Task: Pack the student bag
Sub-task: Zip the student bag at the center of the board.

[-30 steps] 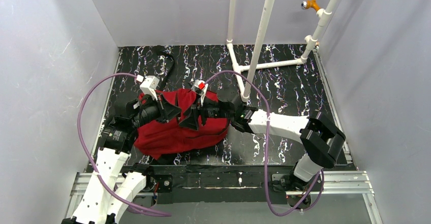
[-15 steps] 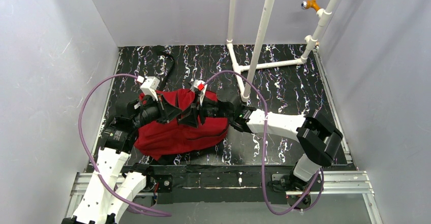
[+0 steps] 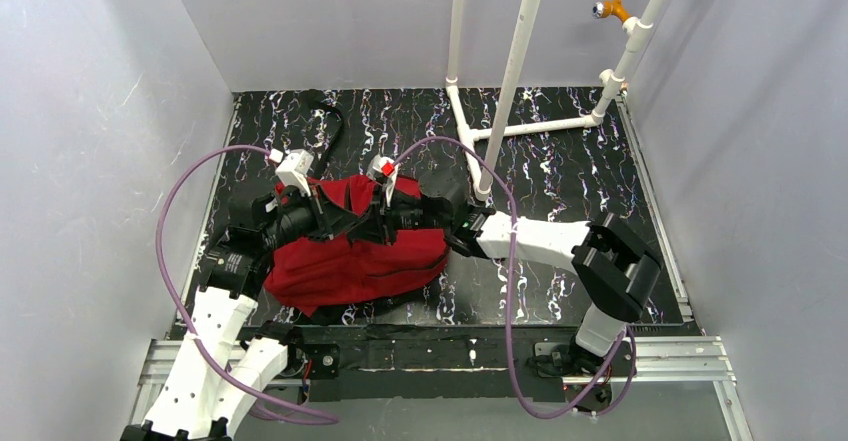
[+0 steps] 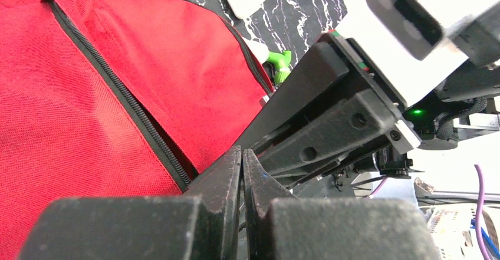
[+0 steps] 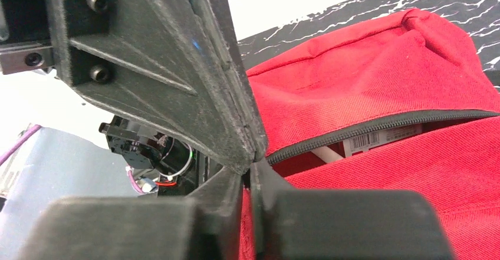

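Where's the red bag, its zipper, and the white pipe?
Red bag [image 3: 340,266]: top view, on its front fabric.
Zipper [image 5: 377,128]: right wrist view, middle of the black track.
White pipe [image 3: 516,61]: top view, middle of the slanted pole.

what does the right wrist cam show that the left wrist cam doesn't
Only the right wrist view: the student bag with its zipper gaping open, and a barcode label and something white inside.
Only the left wrist view: a green piece just past the bag's far edge, and the white pipe frame on the table.
Both: the red bag fabric, the black zipper line and a patch of the black marbled table.
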